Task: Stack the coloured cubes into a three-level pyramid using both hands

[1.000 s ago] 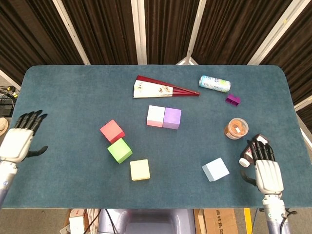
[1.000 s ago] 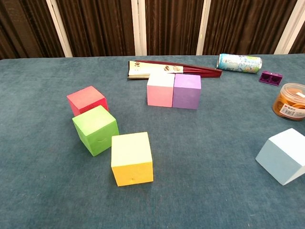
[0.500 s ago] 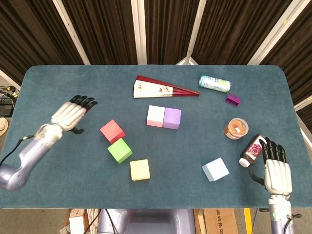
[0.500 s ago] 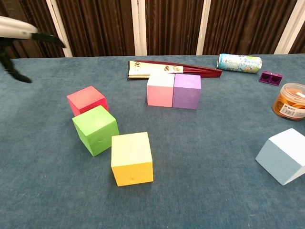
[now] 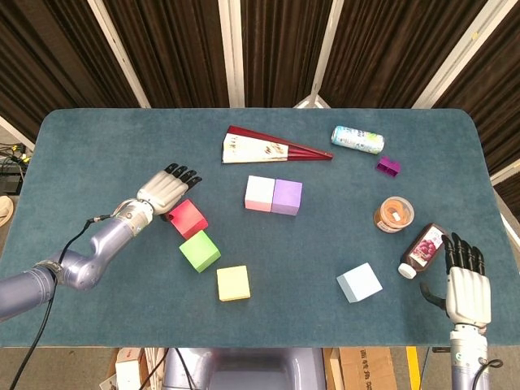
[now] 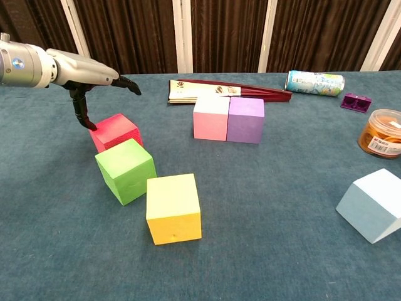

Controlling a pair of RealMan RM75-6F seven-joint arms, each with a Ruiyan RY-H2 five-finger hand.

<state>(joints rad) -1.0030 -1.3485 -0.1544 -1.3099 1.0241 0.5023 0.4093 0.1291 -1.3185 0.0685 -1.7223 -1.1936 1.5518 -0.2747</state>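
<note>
A pink cube [image 5: 259, 193] [image 6: 211, 117] and a purple cube [image 5: 287, 197] [image 6: 245, 119] stand side by side, touching, mid-table. A red cube [image 5: 188, 218] [image 6: 114, 131], a green cube [image 5: 200, 250] [image 6: 126, 170] and a yellow cube [image 5: 233, 283] [image 6: 173, 207] lie in a diagonal row at the left. A light blue cube [image 5: 359, 282] [image 6: 374, 204] sits apart at the right. My left hand [image 5: 165, 192] [image 6: 88, 76] hovers open over the red cube, fingers stretched flat, thumb pointing down by the cube's left edge. My right hand [image 5: 461, 286] is open near the table's front right edge, holding nothing.
A folded red fan [image 5: 272, 149] [image 6: 222, 91], a lying can [image 5: 357, 139] [image 6: 315, 82] and a small purple block [image 5: 388, 166] [image 6: 355, 101] are at the back. An orange-lidded jar [image 5: 394, 214] [image 6: 381, 133] and a brown bottle [image 5: 422, 249] lie at the right.
My left hand has swept from the table's left edge rightwards to above the red cube. The right hand has moved to the right, away from the brown bottle.
</note>
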